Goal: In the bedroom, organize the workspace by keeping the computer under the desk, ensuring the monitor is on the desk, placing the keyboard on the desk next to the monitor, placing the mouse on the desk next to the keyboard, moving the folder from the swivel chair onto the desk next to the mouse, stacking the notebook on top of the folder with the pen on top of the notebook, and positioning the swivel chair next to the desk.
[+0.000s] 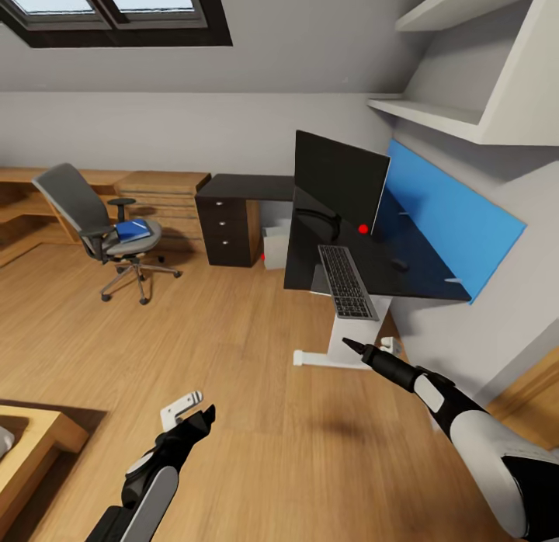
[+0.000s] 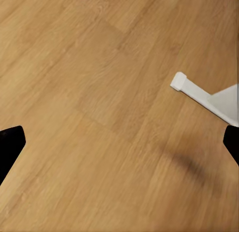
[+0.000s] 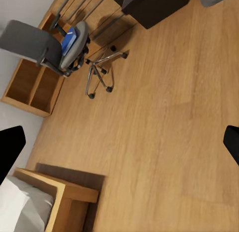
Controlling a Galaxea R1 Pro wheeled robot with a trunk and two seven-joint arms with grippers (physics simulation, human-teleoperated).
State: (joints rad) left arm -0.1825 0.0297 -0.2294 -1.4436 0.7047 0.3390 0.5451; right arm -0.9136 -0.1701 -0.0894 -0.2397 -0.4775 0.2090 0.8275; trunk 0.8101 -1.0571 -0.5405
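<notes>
The black desk (image 1: 435, 282) stands at the right wall. On it are the monitor (image 1: 341, 181), the keyboard (image 1: 347, 282) in front of it and the mouse (image 1: 400, 264) to the keyboard's right. The computer (image 1: 273, 248) sits on the floor under the desk. The swivel chair (image 1: 97, 220) stands far left, apart from the desk, with the blue folder (image 1: 132, 230) on its seat; the right wrist view also shows chair (image 3: 42, 45) and folder (image 3: 71, 39). I cannot make out the notebook or the pen. My left gripper (image 1: 200, 419) and right gripper (image 1: 352, 345) hang open over the floor, empty.
A light-wood drawer chest (image 1: 167, 196) and low shelving (image 1: 23, 208) line the back wall behind the chair. A wooden bed corner (image 1: 35, 441) is at the near left. The desk's white foot (image 2: 199, 95) lies near my right gripper. Wood floor (image 1: 233, 332) spreads between.
</notes>
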